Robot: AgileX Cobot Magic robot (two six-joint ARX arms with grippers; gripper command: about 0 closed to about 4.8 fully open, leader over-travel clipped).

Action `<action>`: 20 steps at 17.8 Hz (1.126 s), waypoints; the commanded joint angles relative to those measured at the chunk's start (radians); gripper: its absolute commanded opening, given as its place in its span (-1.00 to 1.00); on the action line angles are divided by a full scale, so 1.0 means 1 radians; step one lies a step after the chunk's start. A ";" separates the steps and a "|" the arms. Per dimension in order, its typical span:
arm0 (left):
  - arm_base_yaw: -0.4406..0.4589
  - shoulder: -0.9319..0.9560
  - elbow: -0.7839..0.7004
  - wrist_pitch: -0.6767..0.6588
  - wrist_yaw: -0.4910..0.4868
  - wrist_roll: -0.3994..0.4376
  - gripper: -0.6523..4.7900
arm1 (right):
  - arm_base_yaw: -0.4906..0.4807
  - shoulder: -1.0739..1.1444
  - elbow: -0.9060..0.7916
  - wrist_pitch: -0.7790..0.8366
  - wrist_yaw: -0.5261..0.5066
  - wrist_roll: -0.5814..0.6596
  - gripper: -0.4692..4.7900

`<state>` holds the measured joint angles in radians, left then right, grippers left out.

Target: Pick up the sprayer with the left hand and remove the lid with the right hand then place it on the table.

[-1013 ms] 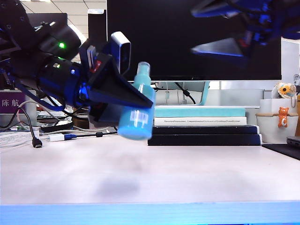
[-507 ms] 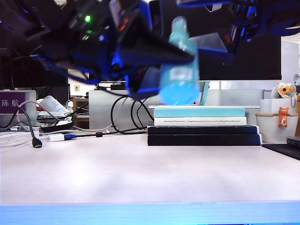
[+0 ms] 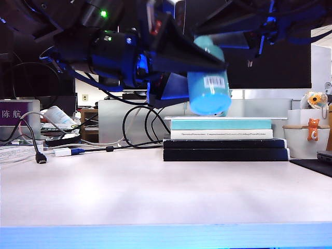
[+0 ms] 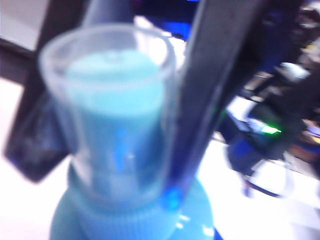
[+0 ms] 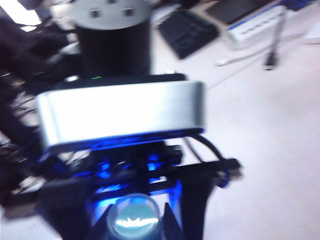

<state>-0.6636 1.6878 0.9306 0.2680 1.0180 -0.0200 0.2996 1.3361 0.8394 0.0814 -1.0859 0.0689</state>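
Exterior view: the left hand [image 3: 207, 62] is clamped on the sprayer [image 3: 209, 88], held high above the worktop [image 3: 155, 192] and the books [image 3: 223, 137]. The right hand [image 3: 249, 31] reaches in from above; its grip cannot be told.

Left wrist view: the lid [image 4: 112, 110] sits on the nozzle between blurred black fingers [image 4: 210, 90].

Right wrist view: the lid's top [image 5: 134, 216] shows below.

Two black robot arms meet above one wide pale table [image 3: 155, 192] with a light blue front edge: the left gripper [image 3: 220, 65] and the right gripper [image 3: 207, 26]. One small teal cylindrical plastic sprayer [image 3: 209, 85] carries one clear plastic lid [image 4: 107, 65]. Four stacked books [image 3: 223, 139] lie behind: one teal, one white, two black. One small orange cat figurine [image 3: 313, 129] completes the count.
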 commanded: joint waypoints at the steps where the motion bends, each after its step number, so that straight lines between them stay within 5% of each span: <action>1: -0.039 0.001 0.002 0.003 0.046 0.033 -0.01 | 0.000 -0.003 0.009 0.134 0.103 0.040 -0.84; 4: -0.037 0.035 0.002 -0.002 0.167 0.050 -0.01 | -0.001 -0.002 0.010 0.181 0.091 0.040 -0.84; 7: -0.024 0.038 0.002 -0.010 0.072 0.122 -0.01 | -0.001 -0.002 0.010 0.139 0.151 0.028 -0.84; 12: 0.103 0.038 0.002 -0.058 -0.205 0.256 -0.01 | -0.002 -0.003 0.010 0.123 0.397 0.013 -0.84; 17: 0.243 0.038 -0.004 -0.039 -0.229 0.411 -0.16 | -0.002 0.004 -0.039 0.126 0.600 -0.047 -0.84; 20: 0.261 0.038 -0.051 0.085 -0.229 0.421 -0.32 | -0.002 0.056 -0.103 0.174 0.667 -0.058 -0.84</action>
<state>-0.4030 1.7313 0.8986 0.2733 0.7769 0.3939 0.2962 1.3750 0.7536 0.2211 -0.4419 0.0177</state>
